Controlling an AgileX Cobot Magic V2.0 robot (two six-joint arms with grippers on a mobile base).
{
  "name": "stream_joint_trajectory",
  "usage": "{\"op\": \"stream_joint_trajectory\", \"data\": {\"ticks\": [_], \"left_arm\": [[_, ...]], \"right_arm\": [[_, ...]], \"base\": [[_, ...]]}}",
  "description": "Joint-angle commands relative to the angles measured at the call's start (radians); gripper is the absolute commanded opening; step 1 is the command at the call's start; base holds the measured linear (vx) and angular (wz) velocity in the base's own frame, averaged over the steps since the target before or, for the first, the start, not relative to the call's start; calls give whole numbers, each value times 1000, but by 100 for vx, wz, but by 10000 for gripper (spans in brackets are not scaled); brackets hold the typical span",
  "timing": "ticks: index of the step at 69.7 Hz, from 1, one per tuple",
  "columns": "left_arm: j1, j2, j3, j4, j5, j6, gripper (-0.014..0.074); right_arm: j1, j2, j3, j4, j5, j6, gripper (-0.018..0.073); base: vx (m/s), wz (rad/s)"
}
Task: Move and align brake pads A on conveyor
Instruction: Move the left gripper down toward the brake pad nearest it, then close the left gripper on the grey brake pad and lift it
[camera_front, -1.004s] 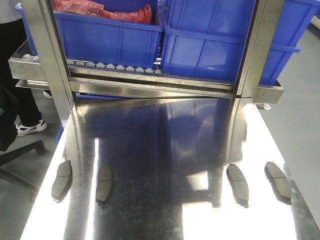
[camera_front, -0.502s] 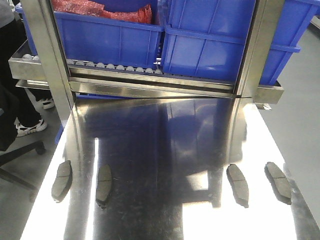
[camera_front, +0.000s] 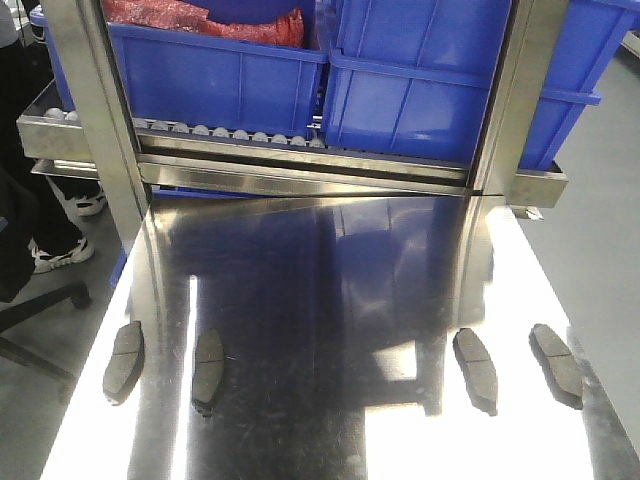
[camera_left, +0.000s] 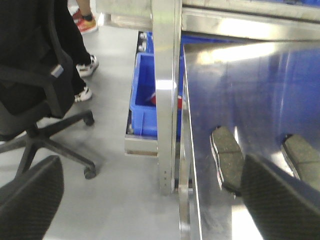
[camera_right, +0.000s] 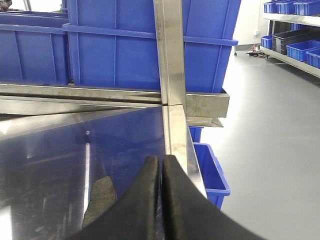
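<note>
Over the last second the four brake pads A (camera_front: 207, 362) were left unmoved on the steel counter (camera_front: 320, 300). The left gripper (camera_left: 150, 167) was spread wide and the right gripper (camera_right: 162, 162) clenched empty, so transfer was judged not begun.

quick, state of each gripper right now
left gripper: open, holding nothing
right gripper: closed, nothing between the fingers

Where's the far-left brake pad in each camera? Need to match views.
Front: far-left brake pad, lower left, near the steel table's left edge.
Left wrist: lower right of centre, beside that edge.
Right wrist: not in it.
Shared landmark: the steel table.
</note>
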Motion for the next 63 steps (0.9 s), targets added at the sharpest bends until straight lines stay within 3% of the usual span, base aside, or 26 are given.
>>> {"op": "stream_joint_trajectory", "data": {"ticks": [1,12,28,40,46,51,63], "left_arm": [[-19,71,-61,-37,-57,25,630],[-64,238,-147,-138,-59,128,624],[-178,523,-286,-162,-90,126,619],[-265,741,-400,-134,-47,56,611],[-295,845,-471,-103,3,-22,610],[-296,926,-537,-99,57,-94,607],[-292,1084,-677,-31,204,-179,600]], "right_arm": [[-5,-11,6,-7,-76,0,-1],[-5,-11,6,-7,-76,0,-1],[-5,-11,6,-7,-76,0,-1],[-5,-11,6,-7,-76,0,-1],[-5,-11,6,-7,-76,0,-1],[-5,-11,6,-7,-76,0,-1],[-5,-11,6,-7,-76,0,-1]], "base": [[0,0],[0,0],[0,0],[0,0],[0,0],[0,0],[0,0]]}}
